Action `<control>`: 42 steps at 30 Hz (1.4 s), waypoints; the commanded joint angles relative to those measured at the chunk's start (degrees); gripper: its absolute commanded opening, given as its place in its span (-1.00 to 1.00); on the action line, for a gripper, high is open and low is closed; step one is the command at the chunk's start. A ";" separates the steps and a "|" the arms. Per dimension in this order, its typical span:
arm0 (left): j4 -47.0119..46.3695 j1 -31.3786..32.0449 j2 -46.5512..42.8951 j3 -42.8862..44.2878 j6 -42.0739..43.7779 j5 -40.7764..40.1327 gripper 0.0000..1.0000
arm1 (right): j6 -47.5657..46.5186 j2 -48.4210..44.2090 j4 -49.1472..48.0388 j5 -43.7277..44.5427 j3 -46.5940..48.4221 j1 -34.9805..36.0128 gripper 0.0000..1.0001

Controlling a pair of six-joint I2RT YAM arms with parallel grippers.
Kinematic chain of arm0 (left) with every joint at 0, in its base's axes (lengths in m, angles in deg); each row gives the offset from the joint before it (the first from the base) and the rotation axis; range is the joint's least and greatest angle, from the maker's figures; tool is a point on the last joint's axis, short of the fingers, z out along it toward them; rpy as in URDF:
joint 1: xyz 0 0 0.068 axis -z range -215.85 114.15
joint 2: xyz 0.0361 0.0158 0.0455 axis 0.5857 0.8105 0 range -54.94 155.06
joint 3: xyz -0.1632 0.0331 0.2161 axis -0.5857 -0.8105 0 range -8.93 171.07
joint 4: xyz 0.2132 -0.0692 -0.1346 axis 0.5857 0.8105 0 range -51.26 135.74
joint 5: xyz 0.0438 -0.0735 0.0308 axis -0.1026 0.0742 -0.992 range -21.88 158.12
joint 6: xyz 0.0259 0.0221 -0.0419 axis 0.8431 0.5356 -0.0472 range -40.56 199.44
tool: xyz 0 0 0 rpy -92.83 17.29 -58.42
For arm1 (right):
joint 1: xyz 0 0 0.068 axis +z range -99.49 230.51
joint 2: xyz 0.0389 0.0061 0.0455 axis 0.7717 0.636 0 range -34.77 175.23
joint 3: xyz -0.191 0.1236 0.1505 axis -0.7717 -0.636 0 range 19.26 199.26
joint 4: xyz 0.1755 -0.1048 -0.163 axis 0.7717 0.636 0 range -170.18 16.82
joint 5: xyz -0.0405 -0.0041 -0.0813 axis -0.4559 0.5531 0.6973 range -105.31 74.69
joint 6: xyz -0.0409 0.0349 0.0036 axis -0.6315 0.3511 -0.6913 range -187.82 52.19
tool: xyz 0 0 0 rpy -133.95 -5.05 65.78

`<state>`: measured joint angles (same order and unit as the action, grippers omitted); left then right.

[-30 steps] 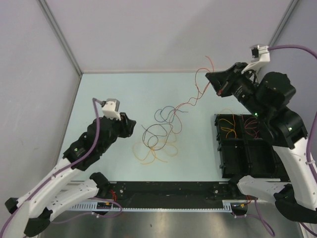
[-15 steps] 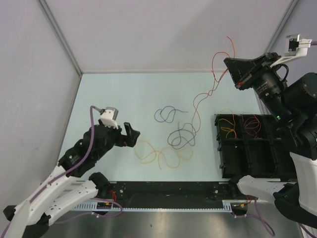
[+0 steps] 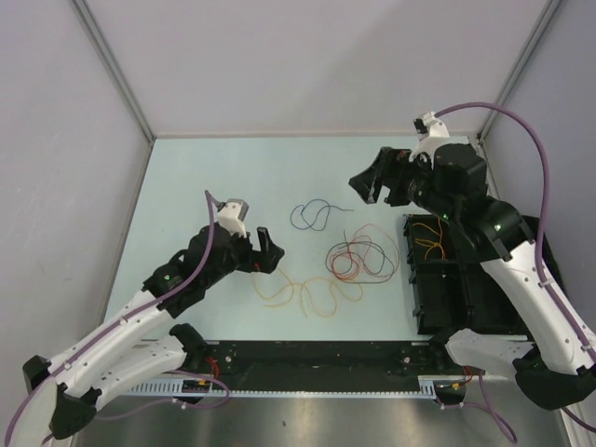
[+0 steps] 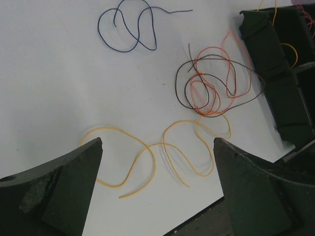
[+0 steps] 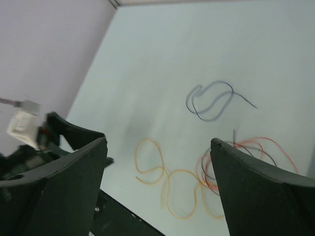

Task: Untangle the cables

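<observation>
Cables (image 4: 199, 83) lie loose on table (image 3: 214, 168); left gripper (image 3: 267, 250) wide, empty; right gripper (image 3: 371, 177) wide, empty

This is a robotics lab test cell. Plain panel walls (image 3: 279, 56) on metal posts (image 3: 113, 70) enclose a pale table (image 3: 233, 177) from 9 to 3 o'clock. One robot arm (image 3: 140, 317) is bolted at 7 o'clock and another robot arm (image 3: 535, 293) at 5 o'clock. A slotted wiring rail (image 3: 326, 389) runs between them.

Pale surface (image 3: 223, 177). Lying on it: a blue cable (image 4: 99, 27) alone, a red cable (image 4: 215, 48) looped through a black cable (image 4: 178, 91), and a yellow cable (image 4: 147, 146) nearer the front. At the right edge, a black bin (image 3: 411, 279).
</observation>
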<state>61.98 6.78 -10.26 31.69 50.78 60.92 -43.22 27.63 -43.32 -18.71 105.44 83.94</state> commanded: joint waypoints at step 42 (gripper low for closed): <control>15.95 0.08 -14.72 6.84 10.03 -7.04 1.00 | 13.54 39.47 -11.73 10.16 -18.67 -1.70 0.06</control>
<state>79.73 6.78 -25.21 38.75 59.59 53.40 -31.33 65.53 -54.03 -10.16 86.55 82.28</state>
